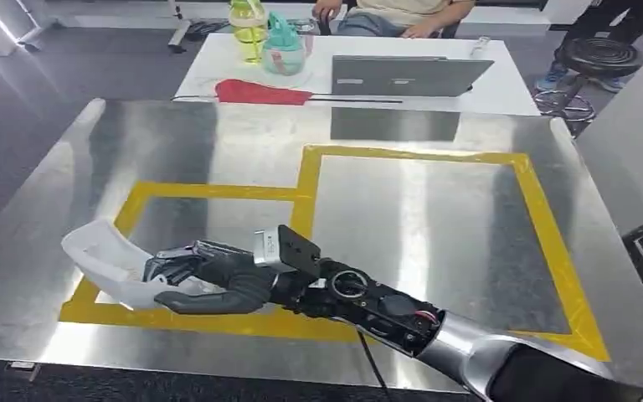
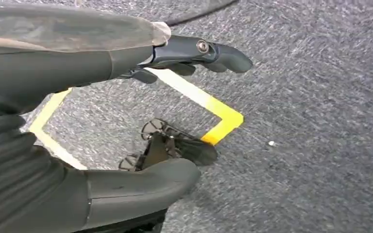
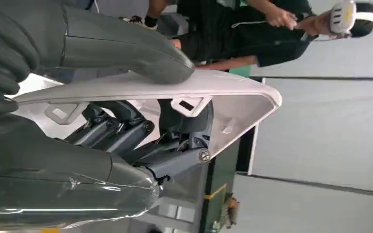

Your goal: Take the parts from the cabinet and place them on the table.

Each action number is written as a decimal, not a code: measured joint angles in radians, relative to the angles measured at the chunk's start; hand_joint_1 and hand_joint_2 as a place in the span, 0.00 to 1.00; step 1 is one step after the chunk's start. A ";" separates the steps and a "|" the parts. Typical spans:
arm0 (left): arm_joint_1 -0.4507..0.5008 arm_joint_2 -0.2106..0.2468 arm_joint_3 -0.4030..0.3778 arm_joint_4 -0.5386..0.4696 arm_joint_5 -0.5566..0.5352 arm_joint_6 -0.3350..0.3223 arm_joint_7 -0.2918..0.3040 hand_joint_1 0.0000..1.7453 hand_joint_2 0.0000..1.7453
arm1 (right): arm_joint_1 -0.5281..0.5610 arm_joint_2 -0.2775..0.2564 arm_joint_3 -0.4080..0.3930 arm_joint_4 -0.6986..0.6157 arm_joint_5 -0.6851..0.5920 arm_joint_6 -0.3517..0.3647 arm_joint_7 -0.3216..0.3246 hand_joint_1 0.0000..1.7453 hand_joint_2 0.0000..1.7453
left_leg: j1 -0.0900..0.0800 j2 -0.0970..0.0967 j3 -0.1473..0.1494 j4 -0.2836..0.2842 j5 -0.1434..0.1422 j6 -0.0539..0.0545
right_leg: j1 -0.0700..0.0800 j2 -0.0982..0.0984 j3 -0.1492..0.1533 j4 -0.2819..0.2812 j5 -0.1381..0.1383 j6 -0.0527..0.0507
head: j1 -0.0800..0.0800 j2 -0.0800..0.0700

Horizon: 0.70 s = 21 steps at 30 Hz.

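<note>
right hand: we saw our right hand (image 1: 205, 280) reaching across from the right, low over the near-left part of the steel desk (image 1: 402, 209), fingers (image 3: 126, 131) wrapped round the white part (image 1: 105, 255) with the thumb (image 3: 126, 48) pressed on its outer face

white part: pale plastic piece, kinda curved shell with little clips on the inside; it sat at the near-left corner of the yellow tape outline (image 1: 306, 188), and we couldn't tell if it was touching the desk or just above it

left hand: our left hand (image 2: 194, 53) hung down over grey carpet floor (image 2: 311, 121) with yellow floor tape (image 2: 213, 109) on it; fingers apart, nothing in them

desk: shiny metal, yellow tape marking two joined boxes, the bigger one on the right

far side: a white table (image 1: 502, 84) with a grey laptop (image 1: 406, 74), a red cloth (image 1: 259, 92), a yellow-green bottle (image 1: 249, 29) and a teal bottle (image 1: 285, 46) just beside it

people: a person (image 1: 393, 17) sat at the far edge of that table; the right wrist view showed a person in black (image 3: 252, 34) too
</note>
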 joint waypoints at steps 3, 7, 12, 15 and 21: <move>0.004 0.003 0.000 0.000 -0.001 0.000 0.002 0.00 1.00 | 0.000 0.001 0.000 -0.001 0.000 0.000 0.000 1.00 1.00 | 0.001 0.000 0.001 -0.001 -0.002 -0.018 | -0.004 -0.008 0.004 -0.013 0.009 -0.018 | -0.006 0.000; 0.000 0.001 0.000 0.000 -0.002 0.000 0.003 0.00 1.00 | 0.000 0.001 0.003 -0.001 0.000 0.000 0.002 1.00 1.00 | 0.007 0.032 -0.124 0.265 -0.137 -0.032 | -0.005 -0.025 0.006 -0.018 0.012 -0.029 | -0.032 0.000; 0.001 0.003 0.000 0.000 -0.004 0.000 0.005 0.00 1.00 | 0.001 0.001 0.009 -0.001 0.000 0.000 0.005 1.00 1.00 | 0.007 0.044 -0.054 0.117 -0.027 -0.031 | -0.004 -0.041 0.010 -0.016 0.008 -0.025 | -0.037 0.000; -0.004 0.004 0.000 0.000 -0.005 0.000 0.005 0.00 1.00 | 0.000 0.001 0.009 -0.001 0.000 -0.001 0.006 1.00 1.00 | 0.000 0.058 -0.001 -0.001 0.000 -0.019 | 0.008 -0.047 0.006 -0.009 0.001 -0.013 | -0.033 0.000; -0.003 0.003 0.000 0.000 -0.005 0.000 0.005 0.00 1.00 | -0.002 0.001 0.010 -0.002 0.000 -0.001 0.006 1.00 1.00 | 0.005 0.041 0.000 -0.006 0.003 0.012 | 0.000 -0.030 -0.053 0.143 -0.100 0.013 | -0.015 0.000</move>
